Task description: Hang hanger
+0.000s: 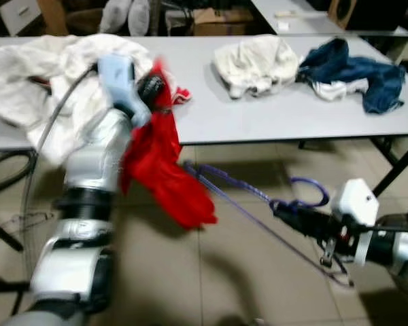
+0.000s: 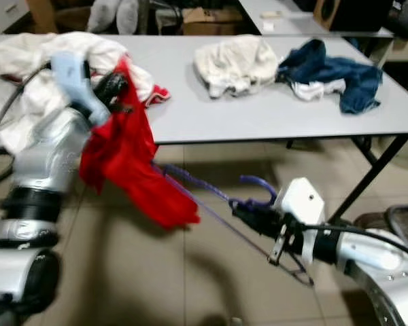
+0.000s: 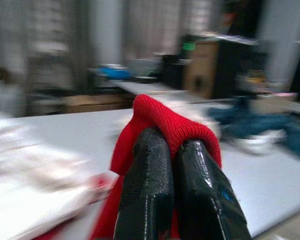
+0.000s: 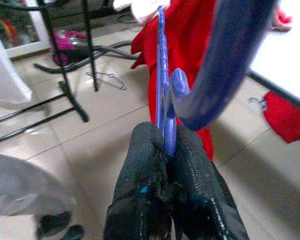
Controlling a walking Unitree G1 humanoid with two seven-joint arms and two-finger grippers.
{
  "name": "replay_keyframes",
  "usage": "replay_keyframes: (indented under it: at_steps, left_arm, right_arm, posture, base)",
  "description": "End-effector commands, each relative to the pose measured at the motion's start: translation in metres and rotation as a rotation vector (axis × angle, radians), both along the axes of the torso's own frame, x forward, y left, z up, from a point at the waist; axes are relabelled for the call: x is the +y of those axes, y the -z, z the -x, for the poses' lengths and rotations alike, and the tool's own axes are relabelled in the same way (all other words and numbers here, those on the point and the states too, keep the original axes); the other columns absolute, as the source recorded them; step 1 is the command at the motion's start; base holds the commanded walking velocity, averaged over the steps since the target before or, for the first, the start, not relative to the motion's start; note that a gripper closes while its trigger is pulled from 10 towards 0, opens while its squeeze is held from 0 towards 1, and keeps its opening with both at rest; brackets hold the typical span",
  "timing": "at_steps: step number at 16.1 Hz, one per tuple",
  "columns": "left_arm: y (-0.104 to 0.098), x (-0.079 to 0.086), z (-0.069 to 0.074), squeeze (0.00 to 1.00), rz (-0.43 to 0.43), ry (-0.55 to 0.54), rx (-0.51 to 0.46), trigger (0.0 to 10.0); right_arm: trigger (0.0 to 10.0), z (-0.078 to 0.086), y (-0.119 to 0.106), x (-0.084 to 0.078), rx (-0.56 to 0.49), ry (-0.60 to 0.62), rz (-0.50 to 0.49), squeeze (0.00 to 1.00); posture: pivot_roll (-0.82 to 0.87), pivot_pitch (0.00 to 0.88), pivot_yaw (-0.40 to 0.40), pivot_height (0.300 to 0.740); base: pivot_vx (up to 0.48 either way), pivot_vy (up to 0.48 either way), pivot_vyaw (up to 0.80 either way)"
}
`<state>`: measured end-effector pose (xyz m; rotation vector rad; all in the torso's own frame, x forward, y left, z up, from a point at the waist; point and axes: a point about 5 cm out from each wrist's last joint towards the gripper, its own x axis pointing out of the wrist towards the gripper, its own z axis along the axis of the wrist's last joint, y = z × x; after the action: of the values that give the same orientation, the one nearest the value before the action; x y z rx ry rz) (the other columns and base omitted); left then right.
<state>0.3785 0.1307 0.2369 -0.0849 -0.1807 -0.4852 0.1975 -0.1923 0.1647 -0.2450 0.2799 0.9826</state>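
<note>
Hanger (image 1: 258, 197) pinched by right gripper (image 1: 280, 208), red garment (image 1: 163, 163) clamped by left gripper (image 1: 151, 87); garment not yet on hanger, hanging remains.

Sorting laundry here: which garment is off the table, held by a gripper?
The red garment, pinched in the left gripper, hangs off the table edge; the white and blue clothes lie on the table.
</note>
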Motion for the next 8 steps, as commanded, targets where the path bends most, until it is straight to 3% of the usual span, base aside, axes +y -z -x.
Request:
replay_keyframes:
  at_steps: [1,4,8]
  left_arm:
    - [-0.027,0.0,0.002,0.0,0.003,0.032,-0.088,10.0]
    - [-0.049,-0.012,0.007,0.0,0.051,0.118,-0.135,10.0]
    - [-0.074,-0.021,0.017,0.0,0.122,0.225,-0.174,10.0]
  right_arm:
    - [10.0,0.0,-0.004,0.006,-0.012,-0.045,-0.001,0.0]
    - [10.0,-0.01,-0.003,0.011,-0.027,-0.07,0.02,0.0]
    - [10.0,-0.043,-0.002,0.013,-0.121,-0.004,0.08,0.0]
  posture:
    - [0.02,0.0,0.04,0.74]
    - [0.02,0.0,0.035,0.74]
    - [0.03,0.0,0.026,0.74]
  base:
    - [0.322,0.0,0.0]
    - [0.321,0.0,0.0]
    - [0.319,0.0,0.0]
